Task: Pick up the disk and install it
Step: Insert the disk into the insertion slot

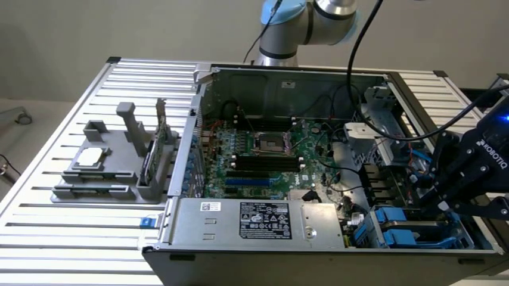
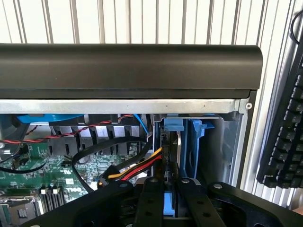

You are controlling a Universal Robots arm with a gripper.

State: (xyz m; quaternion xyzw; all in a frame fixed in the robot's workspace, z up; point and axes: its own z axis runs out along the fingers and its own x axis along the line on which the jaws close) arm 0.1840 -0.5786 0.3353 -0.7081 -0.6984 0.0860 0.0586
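A robot gripper (image 2: 169,198) is clamped on the blue-framed disk (image 2: 182,142), holding it on edge in the drive bay at the computer case's (image 1: 238,247) corner. Tilting could jam the disk or snag nearby cables (image 2: 135,168).

Both views are lit evenly and softly from above. Mild glare is seen on the ribbed table (image 1: 71,149). Deep shadow is cast inside the computer case (image 1: 294,179). The nearby claw (image 2: 173,198) is rendered dark and slightly soft.
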